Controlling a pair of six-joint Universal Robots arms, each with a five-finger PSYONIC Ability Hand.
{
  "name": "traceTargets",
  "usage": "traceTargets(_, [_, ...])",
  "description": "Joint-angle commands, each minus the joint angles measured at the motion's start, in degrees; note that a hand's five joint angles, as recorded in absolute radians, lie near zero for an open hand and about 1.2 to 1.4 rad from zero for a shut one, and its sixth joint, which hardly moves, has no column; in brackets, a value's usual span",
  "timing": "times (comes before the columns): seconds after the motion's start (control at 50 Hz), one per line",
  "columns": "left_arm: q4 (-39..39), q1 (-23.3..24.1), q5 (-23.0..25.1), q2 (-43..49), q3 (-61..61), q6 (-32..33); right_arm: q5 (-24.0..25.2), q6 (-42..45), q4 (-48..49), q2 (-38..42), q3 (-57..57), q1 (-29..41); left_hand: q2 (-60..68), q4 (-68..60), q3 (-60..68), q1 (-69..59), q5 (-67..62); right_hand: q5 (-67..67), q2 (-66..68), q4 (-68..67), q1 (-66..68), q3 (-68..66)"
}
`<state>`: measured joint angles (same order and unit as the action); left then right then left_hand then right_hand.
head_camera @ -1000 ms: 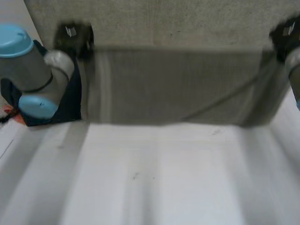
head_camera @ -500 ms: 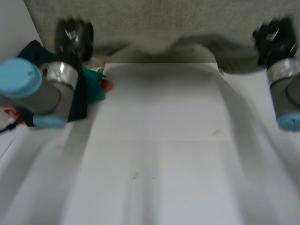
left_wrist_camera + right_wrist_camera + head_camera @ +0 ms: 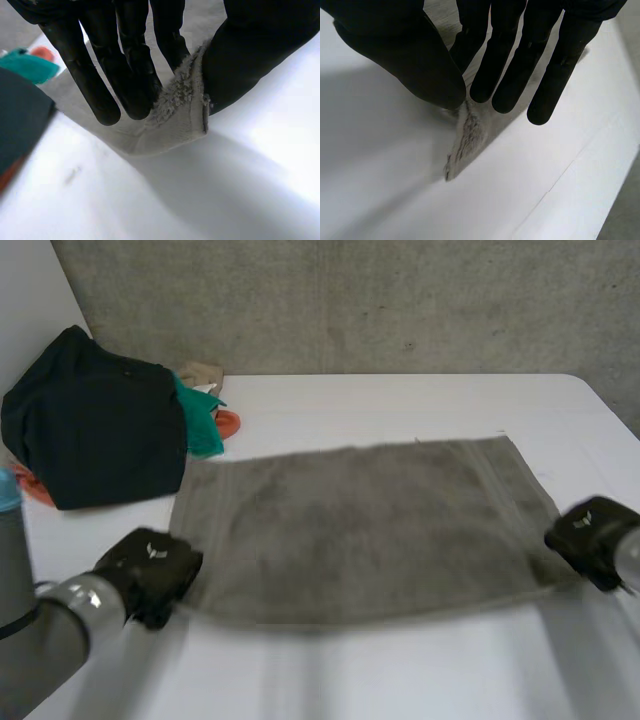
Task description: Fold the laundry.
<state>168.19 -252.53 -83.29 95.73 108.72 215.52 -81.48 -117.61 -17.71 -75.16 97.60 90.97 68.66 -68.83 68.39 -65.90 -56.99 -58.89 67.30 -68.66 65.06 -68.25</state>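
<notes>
Down it comes: the grey terry towel (image 3: 360, 525), held up at the far side half a second ago, is now being laid out across the middle of the white table (image 3: 400, 670), its near edge still held up. The left hand (image 3: 150, 575) pinches its near left corner between thumb and fingers. The right hand (image 3: 590, 538) pinches the near right corner likewise. A dark heap of clothes (image 3: 90, 430) sits far left.

On the head view the towel (image 3: 360, 525) has a blurred near edge, and its near corners are hidden under the left hand (image 3: 150, 573) and right hand (image 3: 592, 538). An orange thing (image 3: 228, 423) is mostly buried under a teal cloth (image 3: 203, 430). The beige scrap (image 3: 203, 373) behind may be fabric, but it's too small for me to tell.
</notes>
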Motion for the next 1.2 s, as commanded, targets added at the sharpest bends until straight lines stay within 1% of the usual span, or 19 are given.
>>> traceTargets(0.02, [3.4,0.1,0.2,-1.6,-1.8,0.8,0.1,0.4,6.3,-1.0,0.3,-1.0,11.3,-11.2,11.6,-14.1,-13.0,-11.1,12.7,-11.3,14.9,-11.7])
traceTargets(0.04, [8.3,0.1,0.1,0.4,-3.0,0.5,0.2,-0.9,8.2,-0.9,-0.1,-0.7,11.3,-11.2,11.6,-14.1,-13.0,-11.1,12.7,-11.3,14.9,-11.7])
traceTargets(0.08, [12.6,0.5,0.1,3.0,-4.0,0.3,0.4,-3.1,11.8,0.0,-0.8,0.2,11.3,-11.2,11.6,-14.1,-13.0,-11.1,12.7,-11.3,14.9,-11.7])
traceTargets(0.18, [23.9,1.0,-0.9,11.6,-10.0,-0.6,0.4,-8.2,23.0,9.1,-5.9,3.8,11.3,-11.2,11.6,-14.1,-13.0,-11.1,12.7,-11.3,14.9,-11.7])
traceTargets(0.24, [25.0,1.6,-1.7,15.5,-13.2,-1.2,0.3,-8.8,27.8,12.5,-9.8,5.7,11.3,-11.2,11.6,-14.1,-13.0,-11.1,12.7,-11.3,14.9,-11.7])
traceTargets(0.42, [24.9,3.1,-11.4,26.5,-25.6,-1.6,0.4,-8.5,37.3,25.8,-23.2,8.4,11.3,-11.2,11.6,-14.1,-13.0,-11.1,12.7,-11.3,14.9,-11.7])
traceTargets(0.64, [24.8,4.2,-13.5,33.2,-33.7,-1.5,-0.1,-8.9,42.3,38.9,-37.3,9.8,11.3,-11.2,11.6,-14.1,-13.0,-11.1,12.7,-11.3,14.9,-11.7])
traceTargets(0.66, [24.9,4.4,-13.4,33.8,-34.4,-1.5,-0.3,-9.0,42.3,39.8,-38.0,10.1,11.3,-11.2,11.6,-14.1,-13.0,-4.8,6.4,-5.1,8.7,-5.5])
traceTargets(0.68, [24.9,4.6,-13.3,34.2,-34.9,-1.5,-0.3,-9.0,42.3,40.4,-38.5,10.4,1.2,-1.0,1.5,-4.0,-2.9,20.7,-19.1,20.5,-16.9,20.1])
traceTargets(0.7, [25.0,4.8,-13.3,34.5,-35.3,-1.5,-0.3,-9.0,42.3,41.0,-38.8,10.6,-20.4,20.6,-20.1,17.6,18.7,48.9,-47.3,48.7,-45.1,48.3])
traceTargets(0.72, [25.0,4.9,-13.4,35.0,-35.9,-1.3,0.2,-9.0,42.8,41.7,-39.0,11.1,-43.6,43.7,-43.3,40.8,41.9,58.9,-57.3,58.7,-55.1,58.3])
traceTargets(0.74, [24.9,5.2,-13.9,35.5,-37.3,-1.2,0.2,-9.1,42.9,41.6,-39.0,11.2,-58.6,58.8,-58.4,55.9,57.0,58.9,-57.3,58.7,-55.1,58.3])
traceTargets(0.84, [24.5,5.7,-14.1,35.1,-38.6,-2.3,-1.0,-15.1,42.8,36.8,-38.1,10.7,-58.7,58.8,-58.4,55.9,57.0,58.9,-57.3,58.7,-55.1,58.3])
traceTargets(0.92, [23.7,5.4,-14.4,31.2,-37.3,-5.3,-0.9,-23.6,39.5,28.8,-33.2,9.3,-58.7,58.8,-58.4,55.9,57.0,58.9,-57.3,58.7,-55.1,58.3])
traceTargets(1.0, [23.2,5.1,-14.1,27.5,-34.2,-8.7,2.5,-29.2,29.3,20.3,-28.6,5.5,-58.7,58.8,-58.4,55.9,57.0,58.9,-57.3,58.7,-55.1,58.3])
traceTargets(1.02, [23.2,5.1,-13.9,27.0,-33.6,-9.2,5.3,-30.2,24.8,18.6,-26.9,3.4,-58.7,58.8,-58.4,55.9,57.0,58.9,-57.3,58.7,-55.1,58.3])
traceTargets(1.08, [23.2,5.2,-13.4,24.7,-30.9,-10.6,9.2,-30.5,18.2,17.7,-24.9,0.6,-58.7,58.8,-58.4,55.9,57.0,58.9,-57.3,58.7,-55.1,58.3])
traceTargets(1.12, [23.5,5.4,-13.4,23.4,-28.7,-10.8,13.0,-30.0,12.0,17.5,-22.7,-1.8,-58.7,58.8,-58.4,55.9,57.0,54.5,-52.9,54.2,-50.6,53.8])
traceTargets(1.2, [24.1,5.9,-13.4,22.7,-26.1,-10.8,16.1,-29.0,6.9,17.5,-20.0,-5.2,-58.7,58.8,-58.4,55.9,57.0,44.4,-42.8,44.1,-40.5,43.7])
